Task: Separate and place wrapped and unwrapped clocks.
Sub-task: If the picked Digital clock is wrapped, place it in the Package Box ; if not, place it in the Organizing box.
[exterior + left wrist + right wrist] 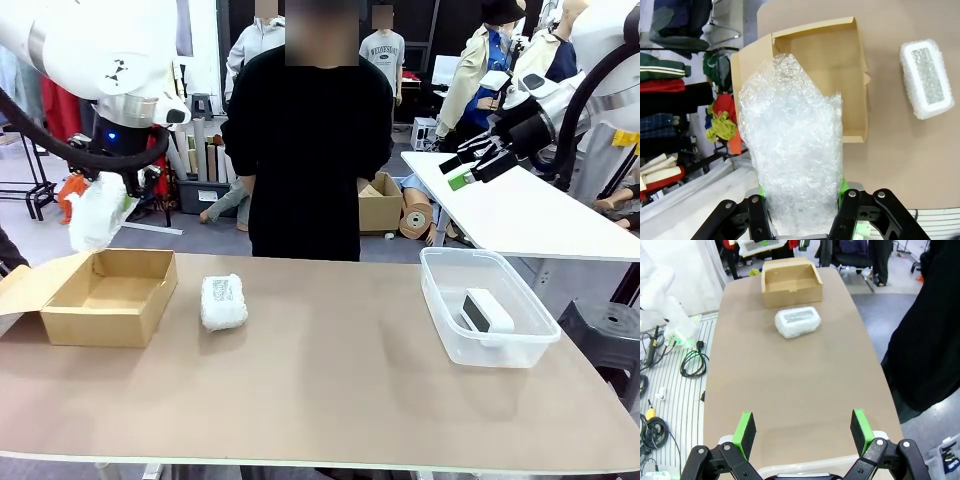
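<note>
The left gripper [801, 202] is clamping its black, green-padded fingers on a lumpy bundle of white translucent bubble wrap [96, 212], holding it in the air. In the front view the bundle is hanging well above the left part of an open brown cardboard box [110, 297], which is sitting at the left end of the tan table [340, 385]. The box's inside is lying bare. Just to the right of the box, apart from it, a second wrapped bundle [223, 301] is lying on the tabletop, a pale rectangular shape showing through its wrap in the left wrist view. Behind the middle of the table a person in a black top [305, 150] is standing with arms down. Toward the right end, a clear rectangular plastic tub [440, 300] is holding the bare white rounded-rectangular clock with a dark screen [487, 312], tilted on its edge. Above and beyond the tub, the right gripper [468, 166] is hovering with its jaws spread wide and nothing between them.
</note>
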`<action>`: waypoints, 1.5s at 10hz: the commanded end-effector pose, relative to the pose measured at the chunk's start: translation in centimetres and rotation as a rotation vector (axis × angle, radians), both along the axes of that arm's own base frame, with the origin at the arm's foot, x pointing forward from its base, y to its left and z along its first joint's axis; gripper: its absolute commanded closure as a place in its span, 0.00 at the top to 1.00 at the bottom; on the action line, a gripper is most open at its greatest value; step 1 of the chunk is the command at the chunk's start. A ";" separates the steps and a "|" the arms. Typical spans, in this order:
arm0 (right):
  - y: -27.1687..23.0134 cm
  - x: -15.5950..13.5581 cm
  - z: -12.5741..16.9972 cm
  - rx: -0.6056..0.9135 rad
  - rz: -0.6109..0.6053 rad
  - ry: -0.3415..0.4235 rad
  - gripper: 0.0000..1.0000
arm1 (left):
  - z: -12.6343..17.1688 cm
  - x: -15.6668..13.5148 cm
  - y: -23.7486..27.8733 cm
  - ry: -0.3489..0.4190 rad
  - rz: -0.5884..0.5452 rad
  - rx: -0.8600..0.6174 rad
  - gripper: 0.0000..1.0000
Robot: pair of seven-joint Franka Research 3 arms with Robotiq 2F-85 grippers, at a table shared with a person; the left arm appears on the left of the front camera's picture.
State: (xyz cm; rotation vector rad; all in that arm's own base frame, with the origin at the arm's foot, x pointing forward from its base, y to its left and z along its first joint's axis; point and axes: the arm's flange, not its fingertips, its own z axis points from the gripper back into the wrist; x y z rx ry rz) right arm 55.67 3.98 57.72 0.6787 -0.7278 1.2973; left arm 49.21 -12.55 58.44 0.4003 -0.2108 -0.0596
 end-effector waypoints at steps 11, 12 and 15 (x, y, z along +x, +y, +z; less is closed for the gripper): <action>0.0 0.0 0.2 0.002 0.000 -0.004 1.00 | -5.0 5.4 5.9 -0.019 0.066 -0.025 0.00; 0.0 0.0 0.2 0.002 0.000 -0.004 1.00 | -6.0 6.0 6.7 -0.007 0.062 -0.037 0.00; 0.0 0.0 0.2 0.002 0.000 -0.004 1.00 | -8.7 7.4 8.4 -0.005 0.053 -0.074 0.00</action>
